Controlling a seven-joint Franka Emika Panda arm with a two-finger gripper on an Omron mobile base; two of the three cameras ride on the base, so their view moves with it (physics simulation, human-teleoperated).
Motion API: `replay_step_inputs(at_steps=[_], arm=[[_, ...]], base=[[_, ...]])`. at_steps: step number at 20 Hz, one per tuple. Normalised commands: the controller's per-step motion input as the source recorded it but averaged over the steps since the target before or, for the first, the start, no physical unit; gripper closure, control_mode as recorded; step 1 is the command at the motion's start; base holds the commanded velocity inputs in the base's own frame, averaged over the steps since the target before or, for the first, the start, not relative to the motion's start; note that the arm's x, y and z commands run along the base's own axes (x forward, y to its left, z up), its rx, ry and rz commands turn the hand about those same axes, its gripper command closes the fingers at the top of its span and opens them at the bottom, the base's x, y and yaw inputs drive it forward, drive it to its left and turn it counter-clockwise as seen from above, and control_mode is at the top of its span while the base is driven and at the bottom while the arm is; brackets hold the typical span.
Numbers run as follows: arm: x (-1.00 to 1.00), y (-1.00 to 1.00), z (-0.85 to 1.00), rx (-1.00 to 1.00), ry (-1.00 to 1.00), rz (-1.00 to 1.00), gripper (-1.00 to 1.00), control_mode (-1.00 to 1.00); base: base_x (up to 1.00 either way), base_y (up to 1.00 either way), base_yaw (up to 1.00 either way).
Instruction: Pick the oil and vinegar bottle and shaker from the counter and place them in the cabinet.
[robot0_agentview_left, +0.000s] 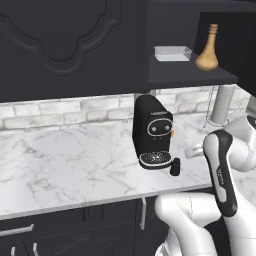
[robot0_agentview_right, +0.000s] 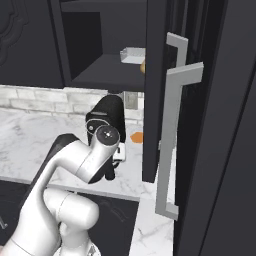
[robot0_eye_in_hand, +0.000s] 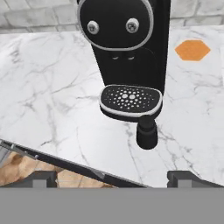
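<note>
The oil and vinegar bottle (robot0_agentview_left: 207, 49) already stands upright on the shelf of the cabinet (robot0_agentview_left: 192, 76), beside a clear shallow box (robot0_agentview_left: 173, 53), so by the look of things the shaker (robot0_eye_in_hand: 146, 132) is what remains. It stands upright on the marble surface (robot0_eye_in_hand: 52, 100), just in front of the drip tray of the black coffee machine (robot0_eye_in_hand: 127, 48) and very near it, close to the surface's front edge.

The gripper (robot0_eye_in_hand: 112, 178) hangs off that front edge with its two dark fingertips spread wide apart and nothing between them. From the hand view, the shaker lies straight ahead of the gripper and slightly toward the right fingertip, its long axis vertical. The likely approach is forward and a little down, with the shaker taken between the tips from its sides. The machine directly behind leaves little room, so overshoot would probably knock the tray.

An orange hexagonal piece (robot0_eye_in_hand: 192, 50) lies flat on the surface beyond, to the machine's right.
</note>
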Motion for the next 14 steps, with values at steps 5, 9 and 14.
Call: replay_step_inputs(at_steps=[5,9,14], arm=[[-0.02,0.02,-0.39,-0.03,0.04,0.00,-1.00,-1.00],[0.00,0.04,-0.48,0.00,0.01,0.01,-1.00,-1.00],[0.01,0.07,-0.38,0.00,0.00,0.01,-1.00,-1.00]], base=[[0.00,0.00,0.00],[0.00,0.00,0.00],[0.00,0.00,0.00]])
